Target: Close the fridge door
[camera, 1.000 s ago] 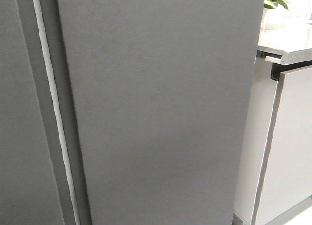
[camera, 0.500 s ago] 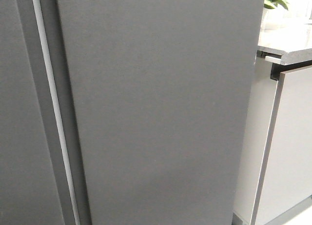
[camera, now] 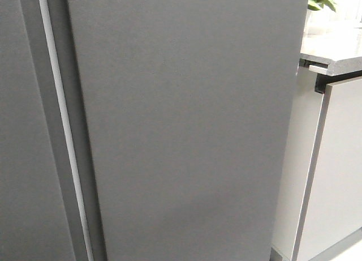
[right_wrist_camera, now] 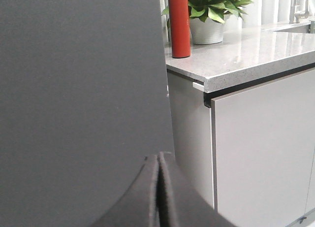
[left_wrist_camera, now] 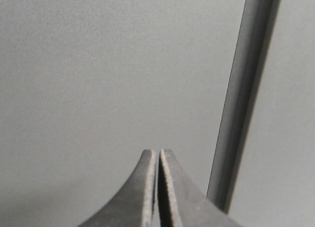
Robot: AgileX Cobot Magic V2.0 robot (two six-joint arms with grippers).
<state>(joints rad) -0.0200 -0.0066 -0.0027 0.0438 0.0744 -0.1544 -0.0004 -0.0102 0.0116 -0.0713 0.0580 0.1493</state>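
Observation:
The fridge door is a tall matte dark-grey panel that fills most of the front view. Only its outer face shows; its inner face is hidden. It also shows in the right wrist view. My right gripper is shut and empty, its tips close to the door's face near the door's right edge. My left gripper is shut and empty, its tips close to a dark-grey panel beside a vertical seam. I cannot tell whether either gripper touches. Neither gripper shows in the front view.
The other dark-grey panel stands left of a pale vertical strip. Pale cabinet doors and a stone worktop stand right of the fridge. A red bottle and a potted plant stand on the worktop.
The door's edges and the cabinet have shifted a few pixels to the right in the front view. Nothing else differs.

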